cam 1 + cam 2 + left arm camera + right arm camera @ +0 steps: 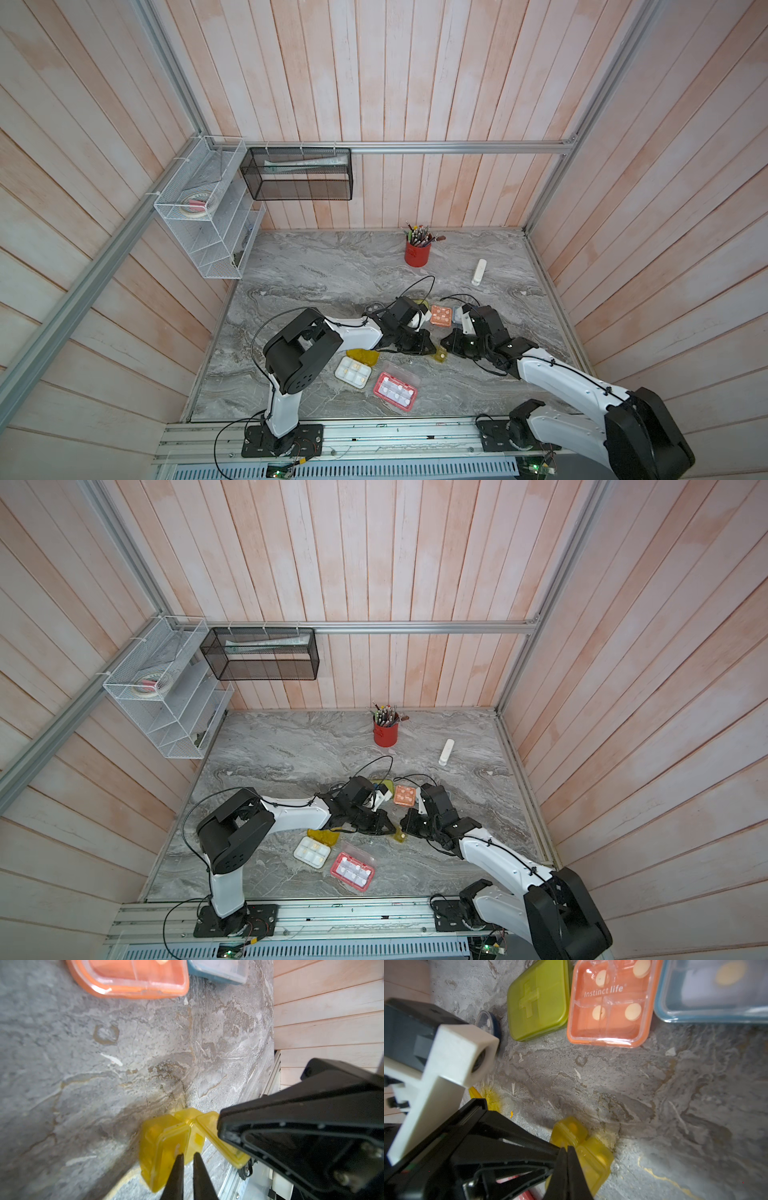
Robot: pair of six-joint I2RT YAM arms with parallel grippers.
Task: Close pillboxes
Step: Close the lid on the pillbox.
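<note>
Left tool [188, 1156], right tool [566, 1150], small yellow pillbox [158, 1142]

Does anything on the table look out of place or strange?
The small yellow pillbox lies open and seems tipped up, not flat. The white pillbox and the pink pillbox also lie open.

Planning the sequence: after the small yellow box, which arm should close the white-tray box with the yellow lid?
Probably left: the yellow-lidded box lies beside the left forearm, nearer the left fingers; the right fingers sit beyond them.
</note>
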